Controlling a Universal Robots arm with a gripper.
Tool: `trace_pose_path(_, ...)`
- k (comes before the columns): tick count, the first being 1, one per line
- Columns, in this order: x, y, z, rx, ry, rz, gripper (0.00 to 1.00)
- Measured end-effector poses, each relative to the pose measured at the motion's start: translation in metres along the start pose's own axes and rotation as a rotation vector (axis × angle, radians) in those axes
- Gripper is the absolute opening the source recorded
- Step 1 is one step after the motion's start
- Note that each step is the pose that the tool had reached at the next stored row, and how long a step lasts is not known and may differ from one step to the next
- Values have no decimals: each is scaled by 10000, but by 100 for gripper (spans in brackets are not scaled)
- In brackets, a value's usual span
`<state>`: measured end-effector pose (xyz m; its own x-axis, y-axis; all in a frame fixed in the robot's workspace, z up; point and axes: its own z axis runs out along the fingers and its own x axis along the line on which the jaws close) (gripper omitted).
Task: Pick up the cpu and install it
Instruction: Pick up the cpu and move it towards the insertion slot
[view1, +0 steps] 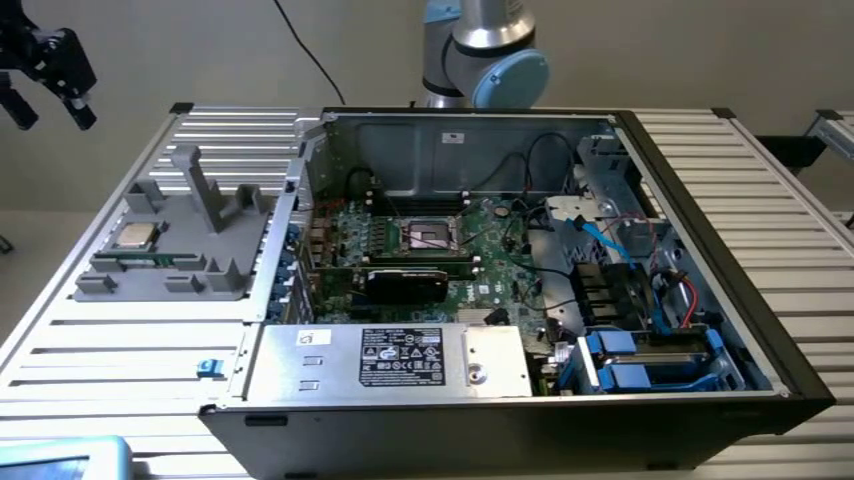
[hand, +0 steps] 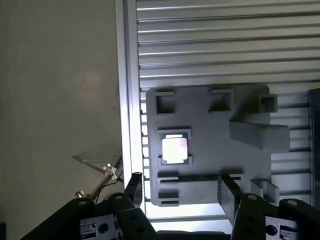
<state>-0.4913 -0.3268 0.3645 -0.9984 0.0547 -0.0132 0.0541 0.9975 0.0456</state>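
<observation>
**Gripper spread wide above the cpu, chip not yet touched**

Here we are in the approach, and the gripper (hand: 180, 195) hangs high with its two black fingers (hand: 134, 187) set well apart and nothing between them. The cpu (hand: 175, 150) lies flat in its square pocket on the grey holder (hand: 250, 135), silver top up. The holder rests on the slatted tabletop (hand: 225, 40).

To my eye the pickup needs care. The chip is thin and sits low in that pocket, so the fingers should come straight down, square to its edges. They should land either side of it and clear of the pocket's raised corners. A tilted grip would probably spoil the seating later.

The wrist view gives the alignment. The chip sits roughly midway between the two fingers and a little ahead of their tips.

The exterior view gives what that one cannot. The gripper (view1: 54, 110) is well up and off to that view's left of the holder (view1: 200, 225). The open computer case (view1: 694, 270) stands beside the holder, and the socket (view1: 434, 236) waits on the green board inside.
</observation>
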Motion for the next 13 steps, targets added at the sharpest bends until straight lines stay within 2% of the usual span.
trace_pose_path(3, -21, -2, 43, 5, 120, -58, 72)
trace_pose_path(5, -40, -2, 74, 8, 162, -158, 72)
trace_pose_path(9, -45, -5, 144, 5, 190, -661, 72)
trace_pose_path(13, -45, -8, 182, 12, 191, -718, 72)
